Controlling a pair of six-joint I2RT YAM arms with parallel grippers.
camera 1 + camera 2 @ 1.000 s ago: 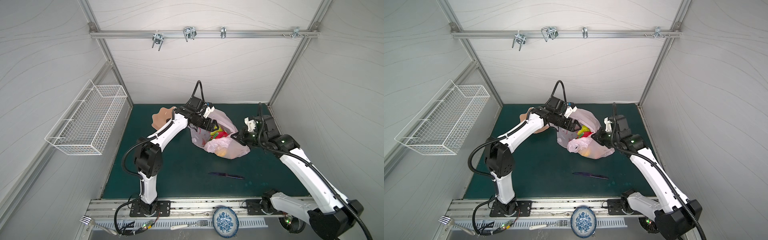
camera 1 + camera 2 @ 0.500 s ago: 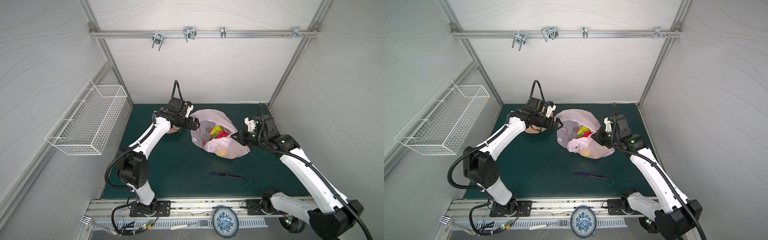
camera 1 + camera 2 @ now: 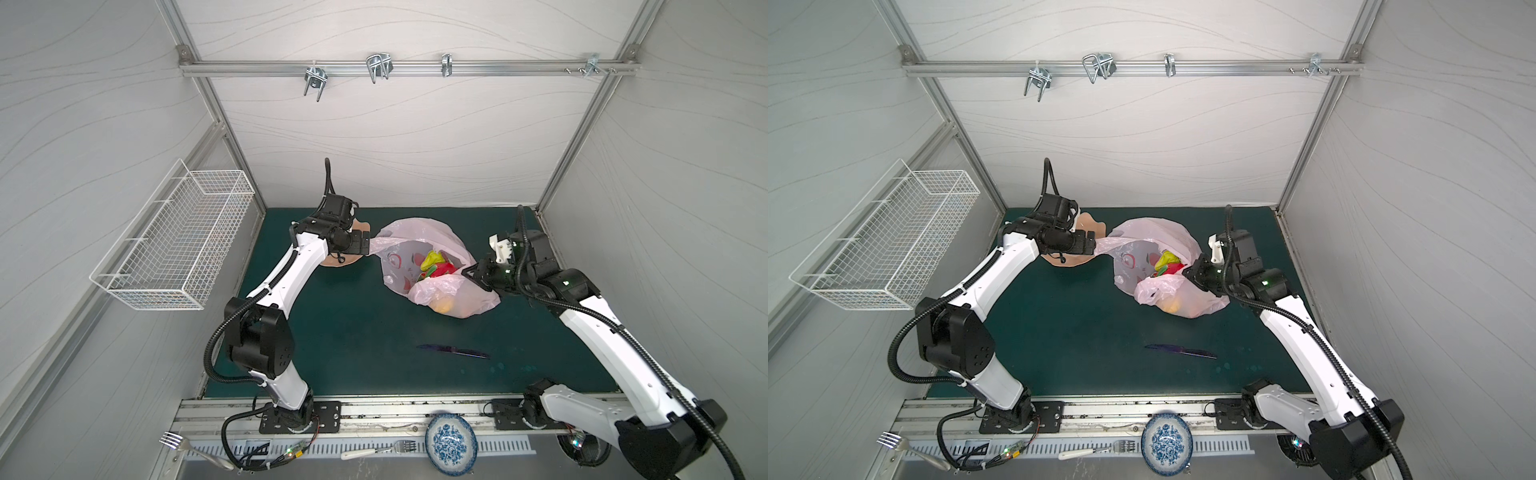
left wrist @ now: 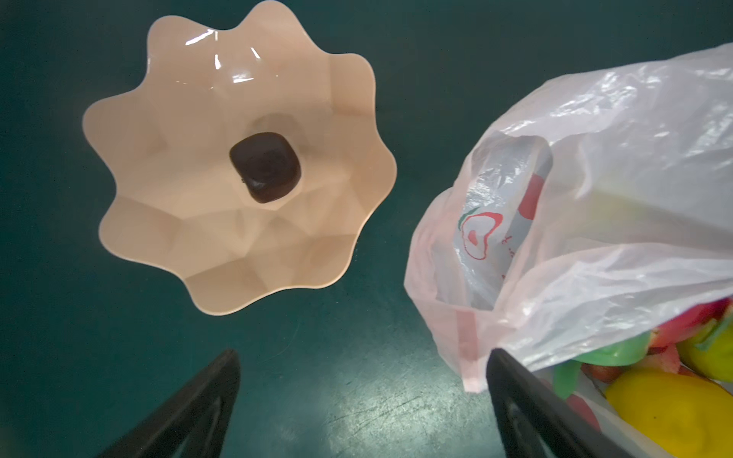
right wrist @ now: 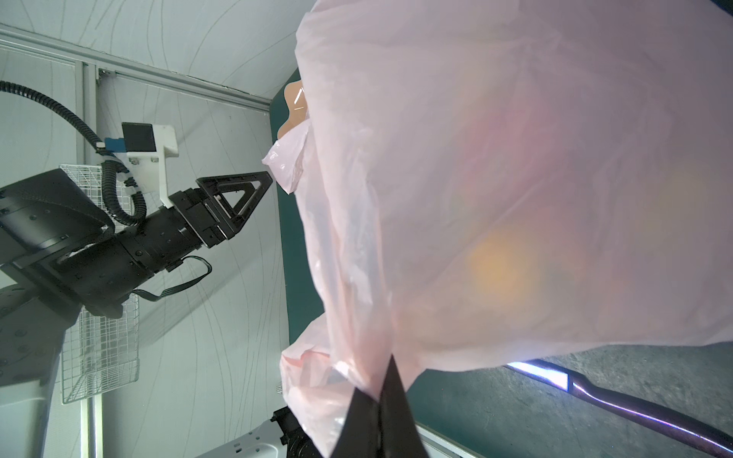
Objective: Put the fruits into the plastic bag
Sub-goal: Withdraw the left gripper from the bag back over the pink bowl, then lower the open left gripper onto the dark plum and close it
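Observation:
The pale pink plastic bag (image 3: 419, 232) (image 3: 1154, 232) lies on the green mat with its mouth open. Several fruits show inside it, among them a yellow-green one (image 3: 432, 259) (image 3: 1166, 259) and a lemon (image 4: 666, 404). A dark brown fruit (image 4: 265, 166) sits alone in the peach scalloped bowl (image 4: 119, 131) to the bag's left. My left gripper (image 4: 363, 357) (image 3: 365, 243) is open and empty above the mat between bowl and bag, one finger close beside a bag handle (image 4: 474, 380). My right gripper (image 5: 386, 372) (image 3: 471, 274) is shut on the bag's right edge, holding it up.
A purple knife (image 3: 453, 351) (image 3: 1179, 351) lies on the mat nearer the front. A white wire basket (image 3: 178, 241) hangs on the left wall. A blue patterned plate (image 3: 451, 442) and forks rest on the front rail, off the mat.
My left gripper has drawn back leftward out of the bag's mouth and now hangs between bowl and bag, still open. The right arm and the bag have stayed put.

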